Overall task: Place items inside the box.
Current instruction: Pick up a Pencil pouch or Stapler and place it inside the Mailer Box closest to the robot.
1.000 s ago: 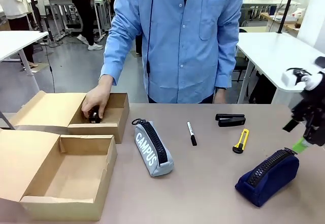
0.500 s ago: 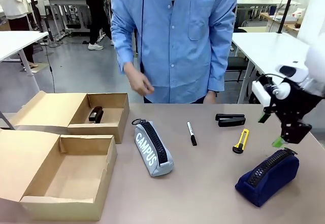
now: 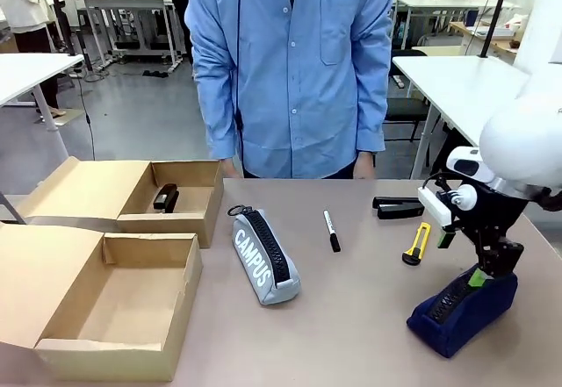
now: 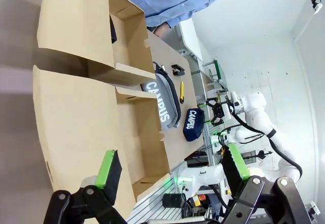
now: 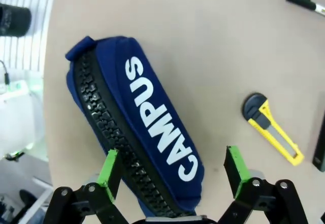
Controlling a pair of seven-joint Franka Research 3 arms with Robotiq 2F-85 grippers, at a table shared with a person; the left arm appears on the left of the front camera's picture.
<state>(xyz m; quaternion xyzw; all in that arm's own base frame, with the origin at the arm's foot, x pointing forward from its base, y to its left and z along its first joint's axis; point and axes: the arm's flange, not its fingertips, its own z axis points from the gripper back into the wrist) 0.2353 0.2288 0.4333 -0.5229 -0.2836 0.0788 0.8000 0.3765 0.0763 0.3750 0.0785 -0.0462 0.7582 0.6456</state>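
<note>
At the left, two open brown cardboard boxes stand touching on the beige table. The nearer cardboard box has a bare floor. The farther cardboard box holds a black stapler, partly hidden by the box wall. The left gripper is beside these boxes, its fingers spread wide with nothing between them.

Next comes the grey zip pencil case marked CAMPUS, lying just beside the farther box. Then the black-and-white marker pen, a second black stapler and the yellow utility knife lie apart from each other. Bare table lies in front of them. A person in a blue shirt stands at the far edge.

At the right, the navy zip pencil case marked CAMPUS lies directly under the right gripper. The fingers are spread and stand on both sides of the case's end. I cannot tell if the pads touch the fabric. The lower picture edge cuts off that end in the right wrist view.
</note>
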